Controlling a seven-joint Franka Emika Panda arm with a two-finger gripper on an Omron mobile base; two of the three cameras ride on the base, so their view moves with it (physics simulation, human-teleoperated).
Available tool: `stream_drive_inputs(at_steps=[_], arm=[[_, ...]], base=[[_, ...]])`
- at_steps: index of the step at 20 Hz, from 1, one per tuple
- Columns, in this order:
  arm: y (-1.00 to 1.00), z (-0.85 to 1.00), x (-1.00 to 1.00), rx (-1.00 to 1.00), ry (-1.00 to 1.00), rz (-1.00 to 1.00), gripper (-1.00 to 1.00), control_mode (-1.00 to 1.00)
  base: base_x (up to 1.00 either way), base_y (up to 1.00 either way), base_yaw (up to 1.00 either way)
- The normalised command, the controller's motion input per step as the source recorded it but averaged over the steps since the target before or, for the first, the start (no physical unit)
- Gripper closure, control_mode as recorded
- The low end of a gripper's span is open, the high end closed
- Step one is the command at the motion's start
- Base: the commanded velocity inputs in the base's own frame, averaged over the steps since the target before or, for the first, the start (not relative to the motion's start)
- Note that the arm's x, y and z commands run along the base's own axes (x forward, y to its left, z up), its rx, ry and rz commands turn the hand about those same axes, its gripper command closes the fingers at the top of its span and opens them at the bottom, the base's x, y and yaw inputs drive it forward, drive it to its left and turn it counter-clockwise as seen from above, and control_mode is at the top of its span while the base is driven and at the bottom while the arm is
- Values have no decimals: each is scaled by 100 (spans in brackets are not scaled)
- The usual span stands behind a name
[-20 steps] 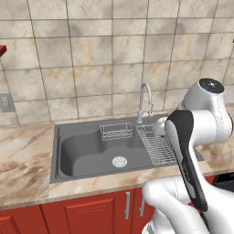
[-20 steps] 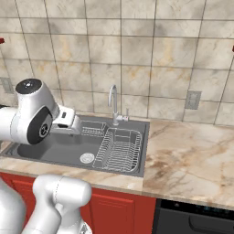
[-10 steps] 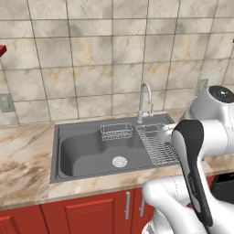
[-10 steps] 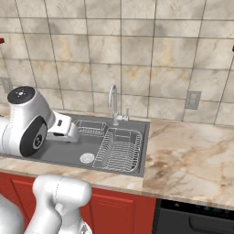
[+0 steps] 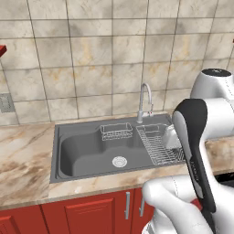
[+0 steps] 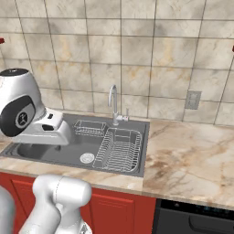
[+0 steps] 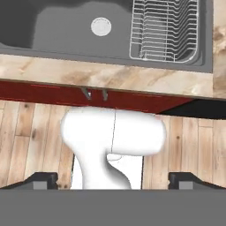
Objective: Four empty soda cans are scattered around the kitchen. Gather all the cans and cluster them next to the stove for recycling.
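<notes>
The soda cans and the stove are out of view. In the hand view my gripper (image 7: 113, 180) is open: its two dark fingertips (image 7: 42, 178) stand far apart with nothing between them. It hangs in front of the counter and looks down at the wood floor, the red cabinet fronts (image 7: 53, 92) and the front of the sink (image 7: 57, 26). In the base views the folded arm (image 5: 201, 151) sits close to the base, and the hand (image 6: 51, 123) is in front of the sink's near edge.
A grey sink (image 5: 87, 151) is set in the beige marble counter (image 6: 192, 164), with a wire rack (image 6: 119, 148) in its right half and a faucet (image 5: 144, 98) behind. A small wire basket (image 5: 116, 131) hangs at the back. A black appliance panel (image 6: 196, 219) lies under the counter at right.
The arm has drawn back toward the base: its big white joint has slid left in the right base view and right in the left base view. The jaws stay wide open.
</notes>
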Motion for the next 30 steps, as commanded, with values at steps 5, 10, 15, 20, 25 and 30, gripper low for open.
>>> stream_drive_inputs(at_steps=[5,10,15,20,25,30], arm=[[3,-20,-60,-6,1,8,-100,100],[0,0,0,0,0,0,-100,100],[0,0,0,0,0,0,-100,100],[0,0,0,0,0,0,-100,100],[0,0,0,0,0,0,-100,100],[0,0,0,0,0,0,-100,100]], base=[[-40,2,5],[-78,5,25],[-28,-1,44],[-15,0,48],[-9,0,50],[-9,0,50]])
